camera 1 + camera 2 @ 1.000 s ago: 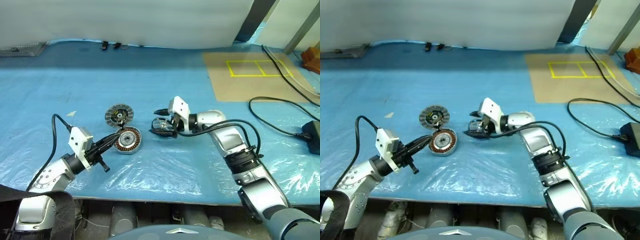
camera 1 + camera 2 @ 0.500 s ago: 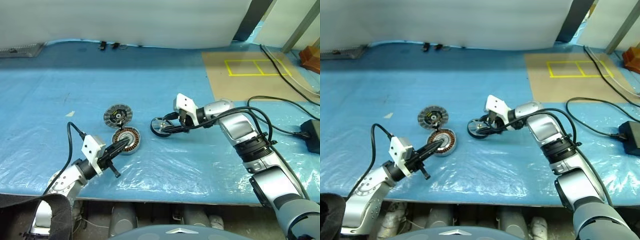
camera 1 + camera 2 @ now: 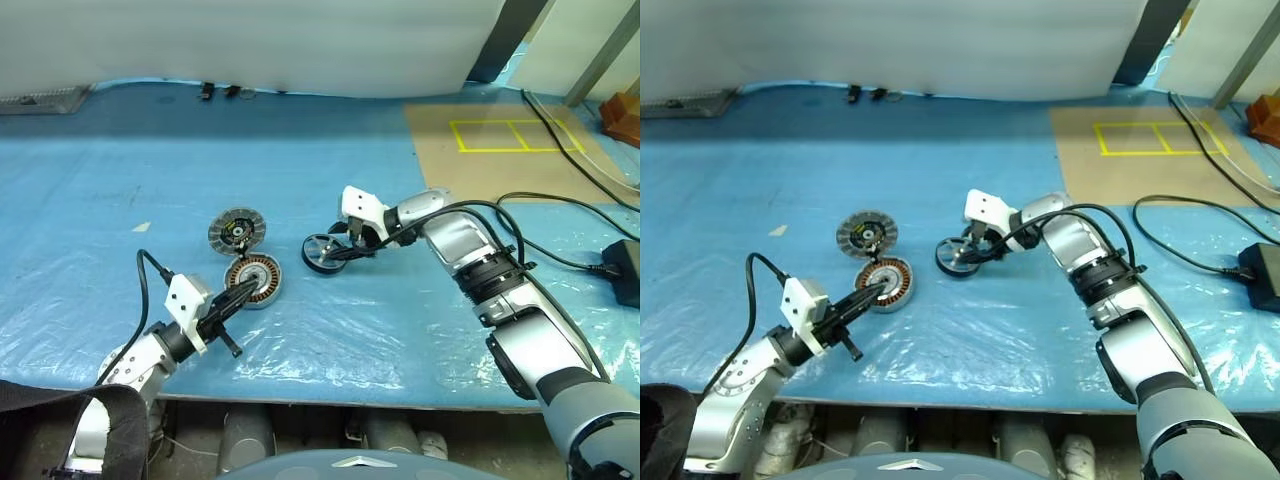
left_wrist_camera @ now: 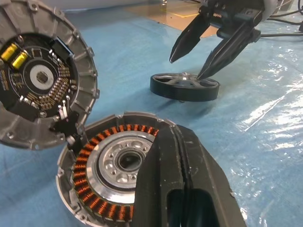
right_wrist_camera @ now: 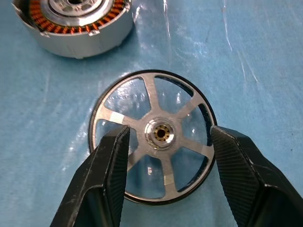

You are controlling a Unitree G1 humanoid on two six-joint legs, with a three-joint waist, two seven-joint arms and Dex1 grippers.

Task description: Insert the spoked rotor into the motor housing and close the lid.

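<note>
The spoked rotor (image 5: 154,135), a silver wheel with a dark rim, lies flat on the blue sheet mid-table. My right gripper (image 3: 337,249) is open just above it, angled down, one finger (image 5: 111,161) on each side of the hub. Left of the rotor sits the motor housing (image 3: 255,280) with its copper windings facing up. Behind the housing, and touching its rim, the lid (image 3: 237,231) leans with its dark inner face showing. My left gripper (image 4: 170,137) is shut and empty, its tips over the housing's middle.
Blue plastic sheeting (image 3: 330,340) covers the table, whose front edge runs close below the arms. A brown board with yellow tape (image 3: 490,150) lies at the back right. Black cables (image 3: 560,215) and a black box (image 3: 625,272) lie at the right edge.
My right wrist has turned, so its fingers now tilt down over the rotor, with the jaws a little narrower. The left arm sank slightly at first, then kept still. The parts have not moved.
</note>
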